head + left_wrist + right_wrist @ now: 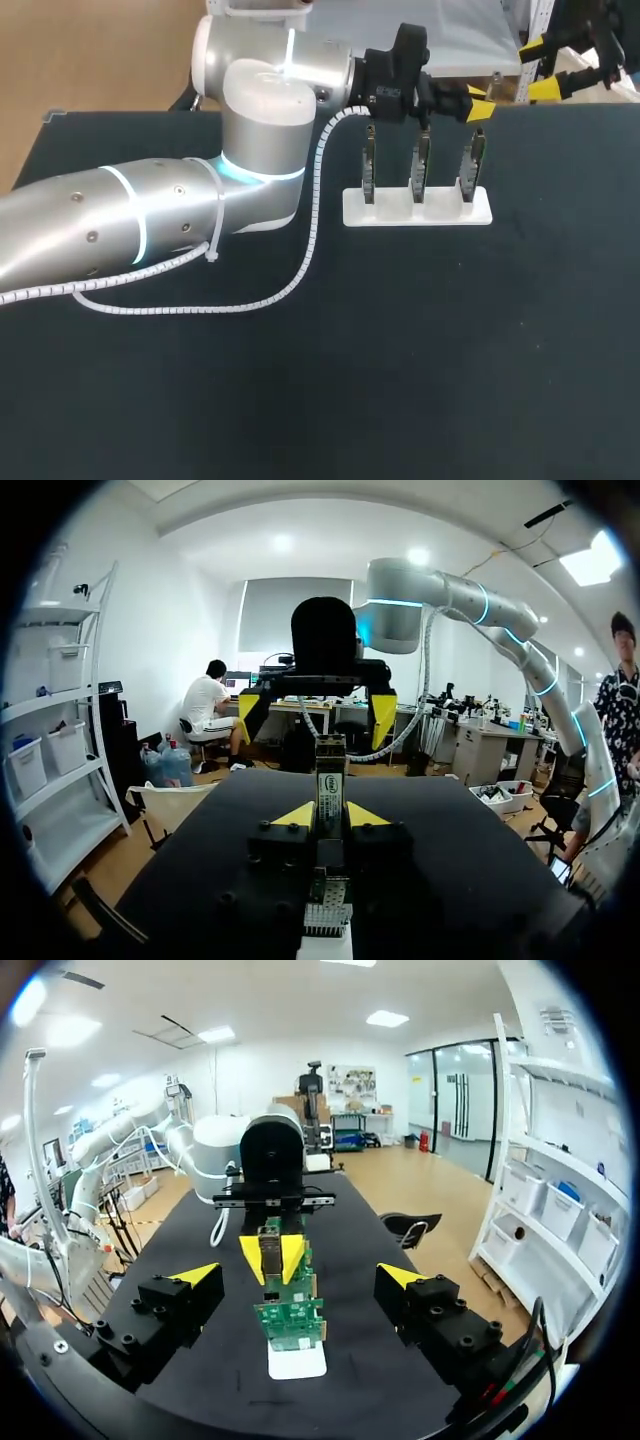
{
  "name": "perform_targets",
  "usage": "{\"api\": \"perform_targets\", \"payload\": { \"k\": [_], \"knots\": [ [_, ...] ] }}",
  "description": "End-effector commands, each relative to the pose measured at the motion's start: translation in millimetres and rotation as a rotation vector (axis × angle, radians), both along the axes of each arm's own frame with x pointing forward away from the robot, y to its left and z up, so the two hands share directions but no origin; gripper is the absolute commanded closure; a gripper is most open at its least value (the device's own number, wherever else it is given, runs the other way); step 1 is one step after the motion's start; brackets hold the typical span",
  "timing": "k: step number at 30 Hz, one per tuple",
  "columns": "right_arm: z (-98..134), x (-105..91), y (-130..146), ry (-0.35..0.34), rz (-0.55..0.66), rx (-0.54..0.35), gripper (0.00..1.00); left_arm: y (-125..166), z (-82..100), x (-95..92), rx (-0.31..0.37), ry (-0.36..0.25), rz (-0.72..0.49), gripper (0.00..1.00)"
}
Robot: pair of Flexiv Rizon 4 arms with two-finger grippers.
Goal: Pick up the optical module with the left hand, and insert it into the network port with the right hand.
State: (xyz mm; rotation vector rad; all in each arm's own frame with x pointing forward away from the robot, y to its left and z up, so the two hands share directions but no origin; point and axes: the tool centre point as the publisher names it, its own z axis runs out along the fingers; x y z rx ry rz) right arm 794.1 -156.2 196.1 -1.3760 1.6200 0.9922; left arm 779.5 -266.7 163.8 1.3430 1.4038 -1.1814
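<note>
Dark surface (400, 350) carries a white stand (417, 213) holding three upright circuit boards (418, 165). The left hand (330, 815) pinches the optical module (328, 780) just above the rightmost board, so the pickup looks about done. The right hand (300, 1274), fingers spread and empty, hangs far right. Handover and insertion are still left.

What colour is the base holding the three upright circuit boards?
The base is white, clearest in the head view.

Our head camera looks down on the bench (400, 380) from behind; our wrist cameras face each other closely across the white rack (418, 208), shared by all.
</note>
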Motion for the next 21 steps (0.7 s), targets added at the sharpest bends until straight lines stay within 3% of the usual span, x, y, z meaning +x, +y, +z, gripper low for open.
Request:
{"api": "perform_targets", "payload": {
  "k": [1, 21],
  "knots": [
    [0, -1.7, 5, -0.011, 0.017, -0.002, 0.00, 0, 0.0, 1.4, 0.000, 0.000, -0.002, 1.00],
    [4, -12.9, 28, -0.029, 0.082, -0.013, 0.00, 0, 0.0, 1.4, 0.000, 0.000, -0.002, 1.00]
  ]
}}
